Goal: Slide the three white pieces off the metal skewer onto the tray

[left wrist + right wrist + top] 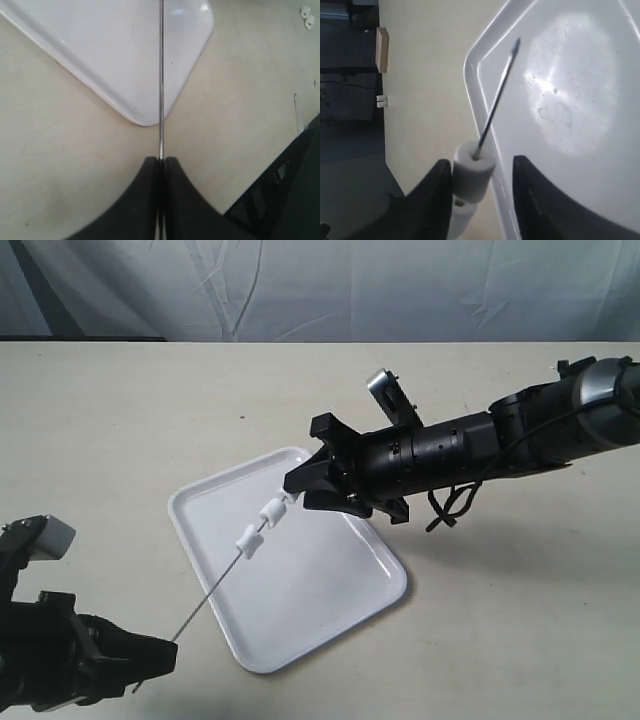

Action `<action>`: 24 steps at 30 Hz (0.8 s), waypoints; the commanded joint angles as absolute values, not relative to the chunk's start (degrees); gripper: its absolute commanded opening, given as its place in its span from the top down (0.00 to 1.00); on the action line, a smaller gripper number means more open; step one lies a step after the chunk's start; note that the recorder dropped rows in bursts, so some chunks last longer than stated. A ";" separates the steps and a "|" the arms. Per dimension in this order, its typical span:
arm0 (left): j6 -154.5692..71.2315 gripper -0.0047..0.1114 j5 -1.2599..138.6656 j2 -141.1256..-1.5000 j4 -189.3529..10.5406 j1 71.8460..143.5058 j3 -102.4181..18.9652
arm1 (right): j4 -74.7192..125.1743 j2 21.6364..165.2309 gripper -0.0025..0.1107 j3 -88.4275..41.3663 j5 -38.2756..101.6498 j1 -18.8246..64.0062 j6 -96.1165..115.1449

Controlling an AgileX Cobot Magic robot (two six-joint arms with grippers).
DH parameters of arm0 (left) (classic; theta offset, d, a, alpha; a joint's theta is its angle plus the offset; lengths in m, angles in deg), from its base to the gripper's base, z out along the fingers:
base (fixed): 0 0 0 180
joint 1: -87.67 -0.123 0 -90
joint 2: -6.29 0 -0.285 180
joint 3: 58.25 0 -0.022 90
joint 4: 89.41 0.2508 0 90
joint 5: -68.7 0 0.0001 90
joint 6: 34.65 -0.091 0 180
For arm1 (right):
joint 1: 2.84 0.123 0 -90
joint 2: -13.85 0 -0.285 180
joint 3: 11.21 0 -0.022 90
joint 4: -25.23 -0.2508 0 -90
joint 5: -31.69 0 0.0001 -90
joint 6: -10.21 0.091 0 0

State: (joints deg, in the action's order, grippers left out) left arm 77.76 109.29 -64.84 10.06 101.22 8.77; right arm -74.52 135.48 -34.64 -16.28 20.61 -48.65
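The metal skewer [210, 595] slants over the white tray [340, 585] from lower left toward the middle. My left gripper [168, 650] is shut on its lower end; in the left wrist view the black fingertips [150, 167] pinch the skewer [161, 75] just beyond the tray's corner [145, 117]. Two white pieces [249, 540] [270, 512] sit on the upper stretch, and a third [288, 497] peeks out at my right gripper [295, 490]. In the right wrist view my right gripper [482, 167] is open around a white piece [474, 170] that touches one finger, with another piece [461, 220] behind it.
The tray's rim [472, 85] runs beside the skewer [495, 110] in the right wrist view. At the table's edge a brown box [382, 49] sits next to a dark area. Two small white bits [306, 15] lie on the table. A pale cloth backdrop [320, 285] hangs behind.
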 commanded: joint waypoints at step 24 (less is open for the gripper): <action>75.90 0.96 112.45 -64.55 10.04 101.57 8.97 | -74.72 135.51 0.95 -32.67 -16.18 22.32 -49.13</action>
State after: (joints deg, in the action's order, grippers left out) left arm 76.64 111.08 -64.84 9.75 101.22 8.80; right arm -74.98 135.48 -32.91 -16.71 22.05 -48.55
